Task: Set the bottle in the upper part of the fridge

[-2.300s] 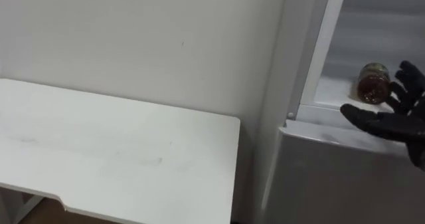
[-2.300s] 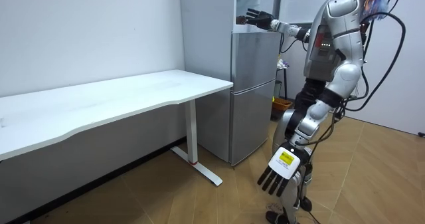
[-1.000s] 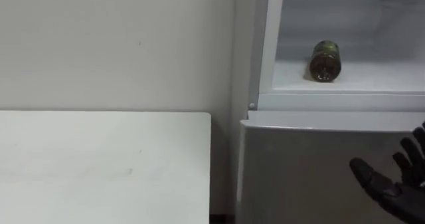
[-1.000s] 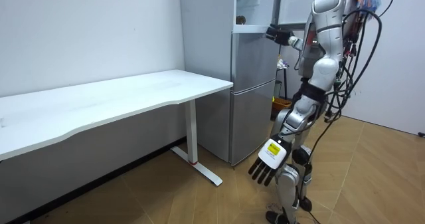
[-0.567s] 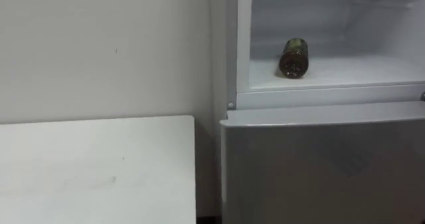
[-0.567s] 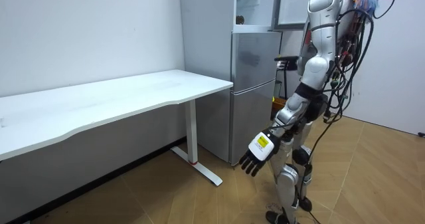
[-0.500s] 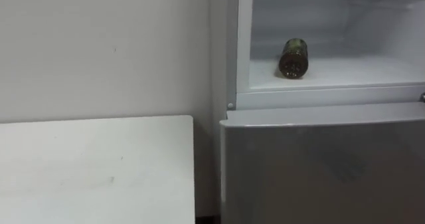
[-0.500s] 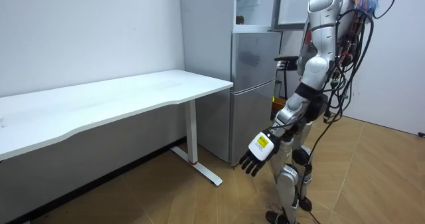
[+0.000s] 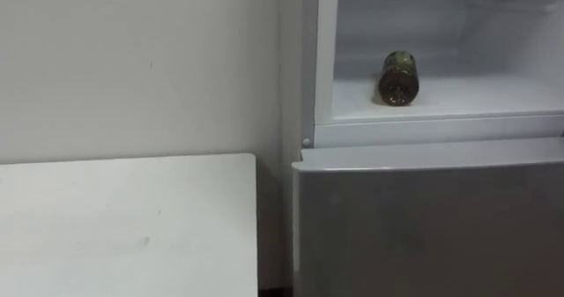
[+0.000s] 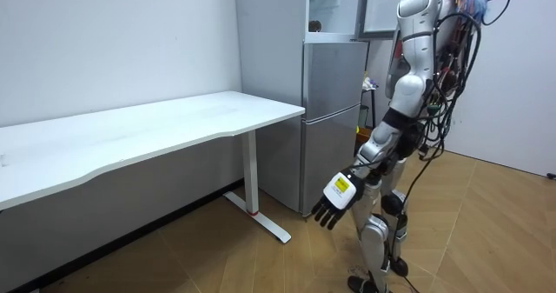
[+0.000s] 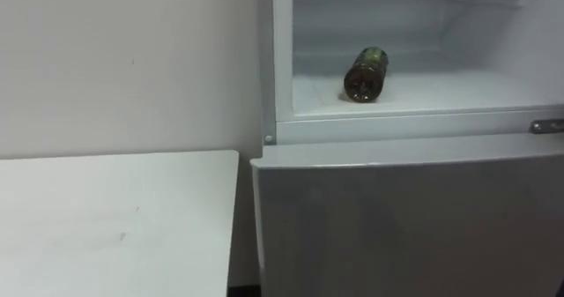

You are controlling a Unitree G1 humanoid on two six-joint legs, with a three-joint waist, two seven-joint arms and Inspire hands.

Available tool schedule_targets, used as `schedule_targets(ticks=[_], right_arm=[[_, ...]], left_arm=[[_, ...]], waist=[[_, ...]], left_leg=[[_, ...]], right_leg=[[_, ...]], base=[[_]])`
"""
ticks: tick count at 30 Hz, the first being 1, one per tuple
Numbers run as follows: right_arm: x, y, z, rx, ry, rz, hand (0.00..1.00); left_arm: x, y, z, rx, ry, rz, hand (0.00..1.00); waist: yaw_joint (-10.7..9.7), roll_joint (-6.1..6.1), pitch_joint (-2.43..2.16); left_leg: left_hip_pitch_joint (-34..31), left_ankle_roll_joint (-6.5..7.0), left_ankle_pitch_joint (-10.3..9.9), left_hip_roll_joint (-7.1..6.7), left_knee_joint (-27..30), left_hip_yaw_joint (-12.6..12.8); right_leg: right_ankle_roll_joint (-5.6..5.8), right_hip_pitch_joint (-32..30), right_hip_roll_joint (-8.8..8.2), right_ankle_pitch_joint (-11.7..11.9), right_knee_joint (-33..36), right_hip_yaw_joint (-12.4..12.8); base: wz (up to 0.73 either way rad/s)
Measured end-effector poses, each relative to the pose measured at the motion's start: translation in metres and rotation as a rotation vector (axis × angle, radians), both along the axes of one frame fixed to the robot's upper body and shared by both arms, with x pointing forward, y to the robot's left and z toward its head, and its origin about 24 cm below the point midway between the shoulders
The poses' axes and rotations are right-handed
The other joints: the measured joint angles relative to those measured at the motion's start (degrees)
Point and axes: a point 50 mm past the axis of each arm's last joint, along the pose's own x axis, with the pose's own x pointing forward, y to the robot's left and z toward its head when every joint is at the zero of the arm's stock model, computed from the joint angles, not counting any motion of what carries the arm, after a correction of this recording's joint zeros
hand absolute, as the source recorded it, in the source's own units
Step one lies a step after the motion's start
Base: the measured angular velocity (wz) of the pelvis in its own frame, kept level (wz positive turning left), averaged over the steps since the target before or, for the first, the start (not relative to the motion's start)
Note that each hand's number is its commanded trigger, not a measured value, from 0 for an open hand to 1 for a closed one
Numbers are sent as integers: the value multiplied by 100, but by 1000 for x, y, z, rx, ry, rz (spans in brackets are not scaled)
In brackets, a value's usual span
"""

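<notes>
A dark glass bottle (image 9: 398, 78) (image 11: 365, 74) lies on its side on the white shelf of the open upper fridge compartment (image 9: 441, 99), its base towards me. Nothing touches it. In the room view the bottle (image 10: 314, 25) is a small dark spot at the shelf's edge. I stand in front of the fridge (image 10: 334, 119), facing it. My left hand (image 10: 337, 202) hangs low beside my leg, fingers straight, holding nothing.
The upper fridge door (image 10: 365, 6) stands open. The grey lower fridge door (image 9: 423, 218) is shut. A white table (image 9: 123, 222) (image 10: 156, 128) stands against the wall just left of the fridge. Wooden floor (image 10: 486, 232) lies behind me.
My right hand has drawn back from the fridge shelf and dropped out of the eye view. The bottle stays lying on the shelf. The eye view has swung right, onto the fridge.
</notes>
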Motion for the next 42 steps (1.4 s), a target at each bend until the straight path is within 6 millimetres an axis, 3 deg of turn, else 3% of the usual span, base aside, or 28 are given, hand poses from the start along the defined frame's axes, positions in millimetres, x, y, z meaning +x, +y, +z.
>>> schedule_targets(ticks=[12,21,27,35,42], right_arm=[[-4,-1,-7,50,25,-95,0],[-3,-18,3,-9,-10,-262,0],[13,-38,23,-87,-109,-363,0],[38,-66,61,-184,-277,-483,0],[40,-93,96,-288,-380,-646,0]], left_arm=[[-2,1,-1,-3,6,38,0],[-7,3,0,0,7,67,0],[-9,9,3,12,-6,84,0],[-5,17,8,31,-47,106,0],[-3,28,12,62,-70,142,0]], waist=[[-139,-28,9],[-198,-44,4],[-205,-121,-6],[-304,-357,19],[-313,-389,8]], left_leg=[[114,-1,1,-3,-70,-10],[158,-17,-10,2,-101,-9],[175,-18,-8,-15,-151,55],[152,-19,-8,-49,-230,50],[139,-18,-7,-47,-265,50]], right_leg=[[12,40,2,-32,-9,-5],[2,53,11,-74,-8,9],[4,11,16,-78,15,65],[20,-4,15,-102,4,106],[23,-35,19,-100,11,70]], base=[[0],[0],[-5],[0],[0]])
